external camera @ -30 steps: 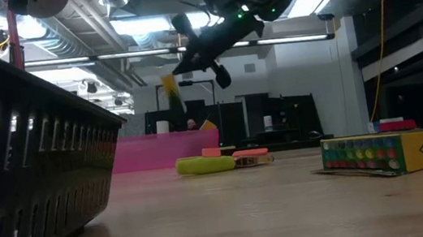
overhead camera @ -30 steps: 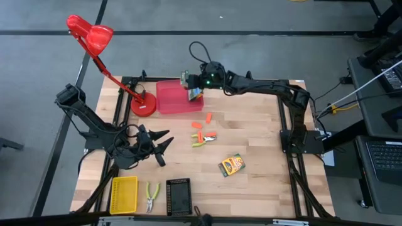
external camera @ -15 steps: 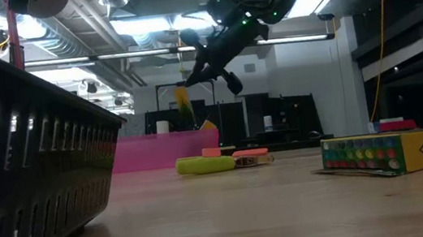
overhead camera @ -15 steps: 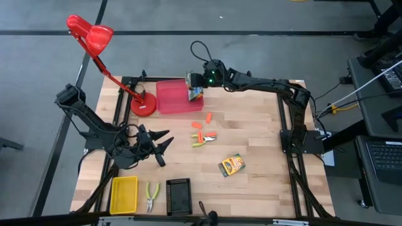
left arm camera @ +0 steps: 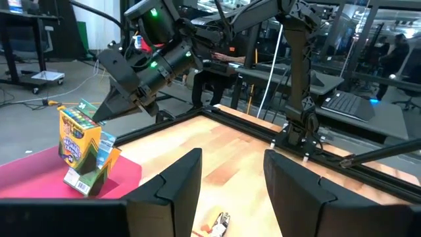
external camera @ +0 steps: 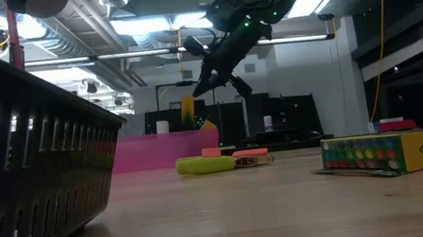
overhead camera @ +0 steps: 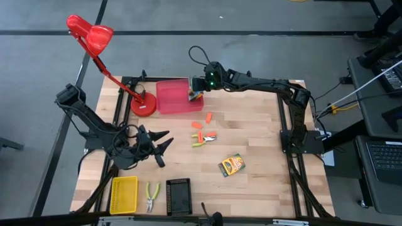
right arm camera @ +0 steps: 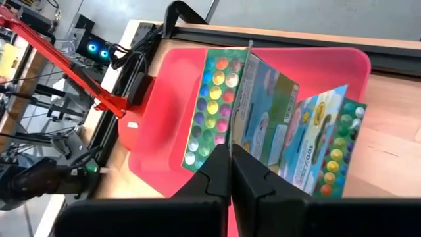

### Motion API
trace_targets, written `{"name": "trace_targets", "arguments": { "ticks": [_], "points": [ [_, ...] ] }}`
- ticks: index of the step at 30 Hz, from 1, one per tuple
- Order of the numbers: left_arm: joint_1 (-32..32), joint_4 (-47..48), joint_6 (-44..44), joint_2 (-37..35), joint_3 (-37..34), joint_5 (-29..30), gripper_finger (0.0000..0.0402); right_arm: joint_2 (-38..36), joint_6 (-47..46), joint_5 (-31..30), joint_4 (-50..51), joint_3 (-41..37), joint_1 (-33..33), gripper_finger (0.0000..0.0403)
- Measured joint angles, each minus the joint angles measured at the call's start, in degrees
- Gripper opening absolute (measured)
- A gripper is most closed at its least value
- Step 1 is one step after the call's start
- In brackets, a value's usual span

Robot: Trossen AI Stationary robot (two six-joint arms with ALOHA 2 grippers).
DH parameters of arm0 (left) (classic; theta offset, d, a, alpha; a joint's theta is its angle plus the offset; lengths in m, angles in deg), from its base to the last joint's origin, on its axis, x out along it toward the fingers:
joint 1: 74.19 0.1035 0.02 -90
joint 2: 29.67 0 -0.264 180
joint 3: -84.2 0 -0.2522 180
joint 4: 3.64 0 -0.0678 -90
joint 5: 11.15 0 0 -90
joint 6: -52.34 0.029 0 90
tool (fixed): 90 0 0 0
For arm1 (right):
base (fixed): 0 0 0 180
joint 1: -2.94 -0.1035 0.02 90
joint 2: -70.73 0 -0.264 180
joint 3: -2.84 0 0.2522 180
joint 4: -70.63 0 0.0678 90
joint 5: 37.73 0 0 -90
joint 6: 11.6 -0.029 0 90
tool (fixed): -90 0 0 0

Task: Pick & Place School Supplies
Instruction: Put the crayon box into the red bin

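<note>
A: Right gripper [overhead camera: 196,90], top middle of the high view: pinched tight, fingers holding a crayon box by its thin edge, over the red plastic tray [overhead camera: 171,98].

B: Green-and-yellow cardboard crayon boxes [right arm camera: 276,128] leaning inside. Left gripper [overhead camera: 164,145] parted, middle left.

The high view looks straight down on the whole counter [overhead camera: 251,132] from well above. The low view sits at counter height beside the black tray [external camera: 27,151], facing level across toward the red tray [external camera: 158,152] — both views share it. The left wrist view looks across the counter past its own fingers [left arm camera: 177,181] at the right arm. The right wrist view hangs close over the red tray, angled down.
</note>
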Motion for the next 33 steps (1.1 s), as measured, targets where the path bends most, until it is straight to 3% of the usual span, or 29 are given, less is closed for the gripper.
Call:
{"name": "trace_targets", "arguments": {
  "ticks": [18, 33],
  "points": [
    [0.0, -0.36, -0.02, 0.0, 0.0, 0.0, 0.0161, 0.0, 3.14, -2.11, 0.58, 0.0, 0.04, 0.0011],
    [0.01, -0.36, -0.02, 0.0, 0.0, 0.0, 0.0161, -0.02, 3.32, -2.14, 2.76, 0.0, 0.39, 0.0047]
  ]
}}
